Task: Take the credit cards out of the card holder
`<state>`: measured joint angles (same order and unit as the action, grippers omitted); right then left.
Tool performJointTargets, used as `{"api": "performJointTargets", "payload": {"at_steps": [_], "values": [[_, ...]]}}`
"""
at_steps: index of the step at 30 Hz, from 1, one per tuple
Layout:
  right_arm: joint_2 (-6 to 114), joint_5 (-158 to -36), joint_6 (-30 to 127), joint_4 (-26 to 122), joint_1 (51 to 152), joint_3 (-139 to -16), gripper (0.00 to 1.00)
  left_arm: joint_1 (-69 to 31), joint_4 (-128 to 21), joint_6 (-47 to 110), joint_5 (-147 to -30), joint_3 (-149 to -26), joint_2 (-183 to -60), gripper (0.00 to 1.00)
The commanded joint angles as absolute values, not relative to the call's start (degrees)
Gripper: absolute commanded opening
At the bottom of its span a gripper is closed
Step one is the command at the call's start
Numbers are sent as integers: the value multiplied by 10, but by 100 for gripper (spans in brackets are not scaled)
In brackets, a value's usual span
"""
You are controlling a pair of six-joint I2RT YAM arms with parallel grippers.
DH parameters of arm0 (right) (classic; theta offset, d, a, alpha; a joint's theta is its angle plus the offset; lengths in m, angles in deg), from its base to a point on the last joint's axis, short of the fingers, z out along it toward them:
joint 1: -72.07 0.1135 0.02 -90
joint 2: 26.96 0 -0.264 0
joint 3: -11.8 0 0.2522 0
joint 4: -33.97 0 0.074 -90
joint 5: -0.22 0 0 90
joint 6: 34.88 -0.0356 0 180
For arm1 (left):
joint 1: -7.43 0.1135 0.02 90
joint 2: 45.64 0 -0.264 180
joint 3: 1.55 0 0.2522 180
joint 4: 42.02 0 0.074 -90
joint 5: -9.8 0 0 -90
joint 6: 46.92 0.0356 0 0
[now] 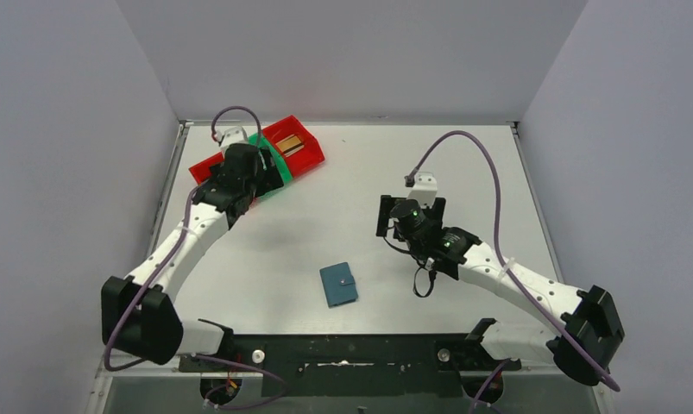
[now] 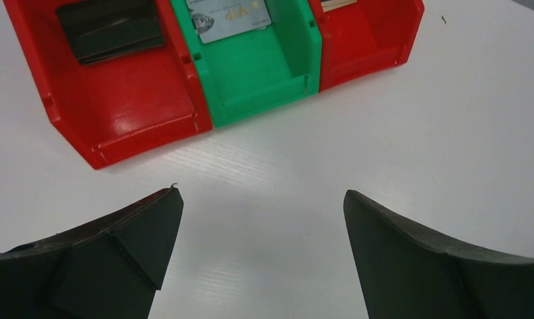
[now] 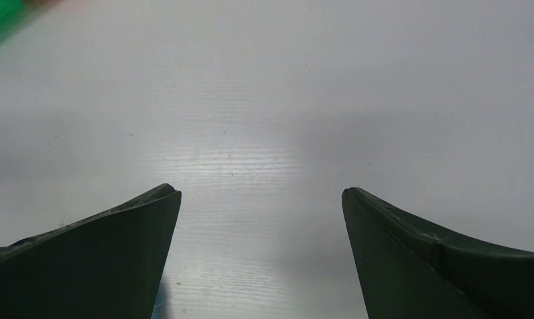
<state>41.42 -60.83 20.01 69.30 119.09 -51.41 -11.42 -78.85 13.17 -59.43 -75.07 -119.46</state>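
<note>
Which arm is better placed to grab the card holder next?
Right, probably. The right hand hangs open over the table, nearer the closed card holder; the left hand is open far off at the bins.

Black card and silver card are cut off by the top edge.

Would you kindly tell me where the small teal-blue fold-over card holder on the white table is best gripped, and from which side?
Probably from straight above, jaws spanning the two long edges of the teal-blue card holder. It lies flat and closed on the white table, so no edge stands up to pinch from the side. The open right gripper is the nearer one.
</note>
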Motion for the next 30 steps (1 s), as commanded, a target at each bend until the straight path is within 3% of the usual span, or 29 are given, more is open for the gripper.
{"api": "performJointTargets", "payload": {"at_steps": [1, 22, 30], "values": [[371, -594, 238, 691, 1173, -519, 98, -101, -759, 109, -561, -853, -1290, 94], [286, -613, 164, 773, 1141, -459, 98, -91, -880, 75, -511, -1279, -1726, 85], [296, -621, 160, 781, 1136, -454, 98, -95, -907, 68, -496, -1315, -1791, 83]]}}
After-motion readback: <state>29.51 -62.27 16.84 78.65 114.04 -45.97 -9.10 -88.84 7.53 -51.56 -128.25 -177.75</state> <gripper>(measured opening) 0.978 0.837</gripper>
